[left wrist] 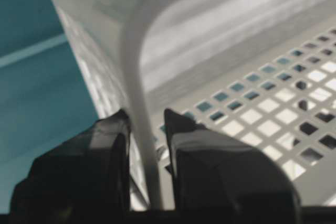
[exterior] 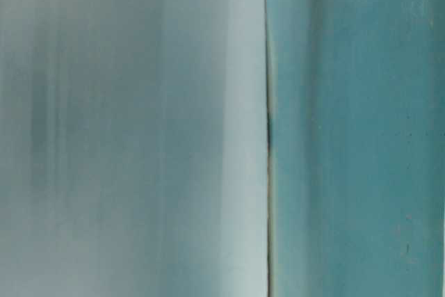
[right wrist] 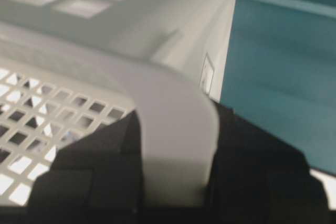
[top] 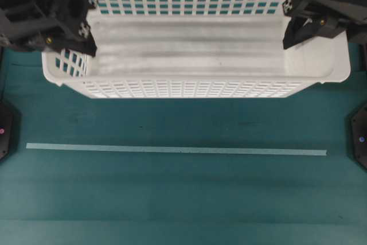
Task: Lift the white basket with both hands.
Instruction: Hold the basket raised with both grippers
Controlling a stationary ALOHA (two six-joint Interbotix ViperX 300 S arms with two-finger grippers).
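From overhead, the basket fills the top of the view, above the teal surface. Its floor is bare; nothing lies in it. The left hand sits at its left end, the right hand at its right end. Nearer the camera a pale strip runs across the surface, well apart from the basket.

The table-level view is only blur: a pale mass on the left, teal on the right.

In the left wrist view, the left hand is clamped on the basket rim, one finger on each side of the wall.

In the right wrist view, the right hand is clamped on the rim in the same way.
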